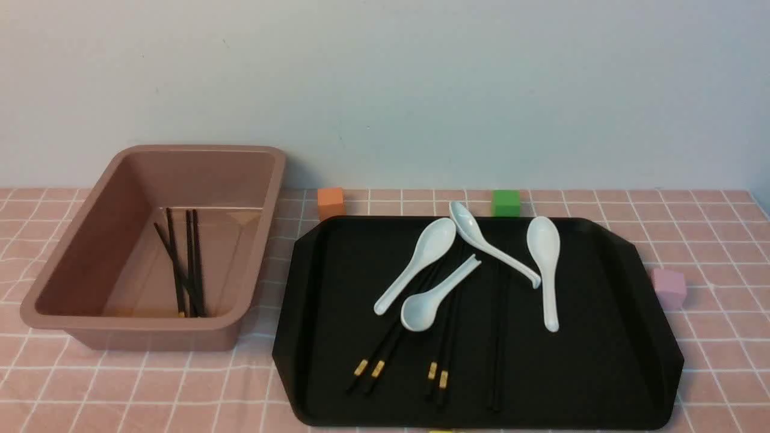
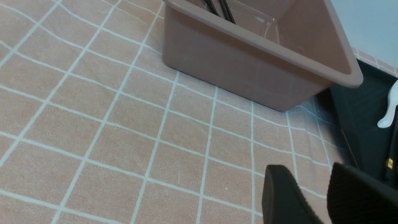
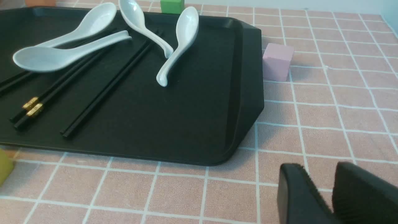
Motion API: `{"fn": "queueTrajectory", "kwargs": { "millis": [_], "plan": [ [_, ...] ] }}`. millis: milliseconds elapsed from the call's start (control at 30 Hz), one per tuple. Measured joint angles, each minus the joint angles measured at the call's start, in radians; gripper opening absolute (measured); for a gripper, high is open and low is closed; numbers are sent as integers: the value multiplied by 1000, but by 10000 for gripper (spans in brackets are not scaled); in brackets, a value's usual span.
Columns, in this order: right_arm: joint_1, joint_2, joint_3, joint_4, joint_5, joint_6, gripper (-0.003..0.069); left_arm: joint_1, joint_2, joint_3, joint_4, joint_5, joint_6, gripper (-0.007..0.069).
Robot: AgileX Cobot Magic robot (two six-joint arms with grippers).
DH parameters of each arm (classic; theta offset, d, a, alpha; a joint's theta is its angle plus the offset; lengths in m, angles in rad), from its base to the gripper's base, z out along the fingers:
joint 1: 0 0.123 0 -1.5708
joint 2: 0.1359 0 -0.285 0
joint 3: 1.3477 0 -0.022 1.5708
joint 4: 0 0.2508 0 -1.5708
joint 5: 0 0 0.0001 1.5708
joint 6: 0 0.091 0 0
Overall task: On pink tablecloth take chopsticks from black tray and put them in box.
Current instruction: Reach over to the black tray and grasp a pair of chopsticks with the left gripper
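In the front view we see the pink tablecloth [image 1: 710,252] all over the table. The box [image 1: 72,264] sits on the left. Some chopsticks [image 1: 180,264] lie inside it, on the bottom. The black tray [image 1: 601,373] is on the right, just beside the box. More chopsticks lie on the tray, some under four pale spoons [image 1: 544,264]. An orange cube [image 1: 330,202] and a green cube [image 1: 505,202] sit behind the tray. A pink cube [image 1: 668,287] sits by its right side. We see no arms here.

In the left wrist view the left gripper [image 2: 307,169] hangs over the pink tablecloth [image 2: 124,124], near a corner of the box [image 2: 236,71]. Its jaws are apart and nothing is between them. The ends of the chopsticks [image 2: 225,11] peek over the box rim. An edge of the black tray [image 2: 360,124] shows too.

In the right wrist view the right gripper [image 3: 320,168] hangs over the pink tablecloth [image 3: 311,124], near a cut corner of the black tray [image 3: 186,124]. Its jaws are apart and hold nothing. The chopsticks [image 3: 105,90] and spoons [image 3: 180,46] lie on the tray. The pink cube [image 3: 277,62] sits beside it.
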Motion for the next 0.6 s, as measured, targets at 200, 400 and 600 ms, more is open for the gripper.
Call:
{"fn": "queueTrajectory", "kwargs": {
  "millis": [200, 400, 600],
  "plan": [
    [0, 0, 0, 0, 0, 0, 213, 0, 0, 0, 0, 0, 0, 239],
    [0, 0, 0, 0, 0, 0, 221, 0, 0, 0, -32, 0, 0, 239],
    [0, 0, 0, -3, 0, 0, 230, 0, 0, 0, -199, -24, 0, 239]
  ]
}}
